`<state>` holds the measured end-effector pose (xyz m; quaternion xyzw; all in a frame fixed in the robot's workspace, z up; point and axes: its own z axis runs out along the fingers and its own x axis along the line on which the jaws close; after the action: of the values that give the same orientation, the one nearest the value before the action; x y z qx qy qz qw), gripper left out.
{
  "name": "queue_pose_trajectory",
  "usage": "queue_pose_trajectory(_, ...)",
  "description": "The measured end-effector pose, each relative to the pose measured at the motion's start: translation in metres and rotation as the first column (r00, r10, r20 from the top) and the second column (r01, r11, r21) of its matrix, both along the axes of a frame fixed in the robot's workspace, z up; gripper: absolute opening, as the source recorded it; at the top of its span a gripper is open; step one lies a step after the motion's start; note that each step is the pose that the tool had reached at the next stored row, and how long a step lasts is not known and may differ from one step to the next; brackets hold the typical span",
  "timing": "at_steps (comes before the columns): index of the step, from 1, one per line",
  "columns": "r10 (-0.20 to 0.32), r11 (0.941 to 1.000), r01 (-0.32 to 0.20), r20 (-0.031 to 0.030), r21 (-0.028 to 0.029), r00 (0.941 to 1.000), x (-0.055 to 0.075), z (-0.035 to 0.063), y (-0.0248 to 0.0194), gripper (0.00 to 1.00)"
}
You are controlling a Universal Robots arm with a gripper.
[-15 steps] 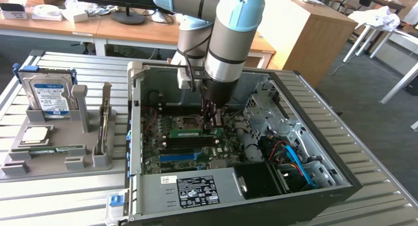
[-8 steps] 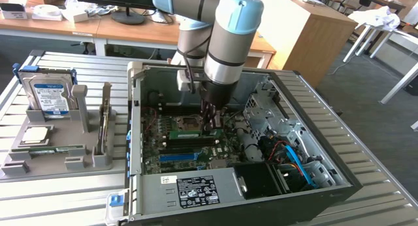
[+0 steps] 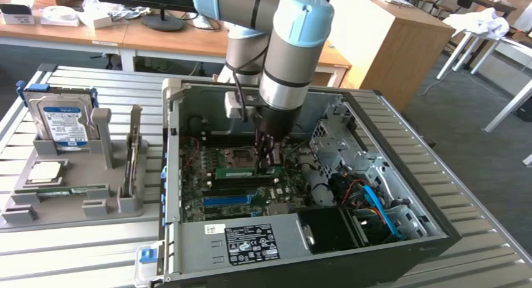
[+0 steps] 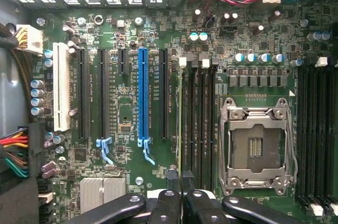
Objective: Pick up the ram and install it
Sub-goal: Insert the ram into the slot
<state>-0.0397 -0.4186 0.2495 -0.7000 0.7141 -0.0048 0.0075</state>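
The ram (image 3: 246, 171), a narrow green stick, hangs level over the motherboard (image 3: 218, 204) inside the open computer case (image 3: 390, 144), just in front of the empty CPU socket (image 3: 237, 157). My gripper (image 3: 268, 165) reaches straight down into the case and is shut on the ram's end towards the exterior view's right. From the wrist I see the ram (image 4: 180, 118) edge-on as a thin strip running away from my gripper (image 4: 180, 180). It lies along the outermost black memory slot (image 4: 186, 123) beside the CPU socket (image 4: 256, 139). I cannot tell whether it touches the slot.
A grey holder (image 3: 58, 207) at the exterior view's left carries a hard drive (image 3: 60, 123), a silver CPU chip (image 3: 46, 171), another green stick (image 3: 65, 190) and an upright card (image 3: 133, 157). Cables (image 3: 374, 204) and the power supply (image 3: 249, 241) crowd the case's near side.
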Motion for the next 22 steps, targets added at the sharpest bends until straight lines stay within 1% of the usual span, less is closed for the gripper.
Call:
queue_pose_trajectory(12,0.0,1.0,0.0,0.0002,0.0003,1.0,-0.0003,-0.0083,0.0001,0.12)
queue_pose_trajectory(17,0.0,1.0,0.0,0.0002,0.0003,1.0,-0.0003,-0.0087,0.0001,0.12)
queue_pose_trajectory(22,0.0,1.0,0.0,0.0002,0.0004,1.0,-0.001,-0.009,0.0015,0.12)
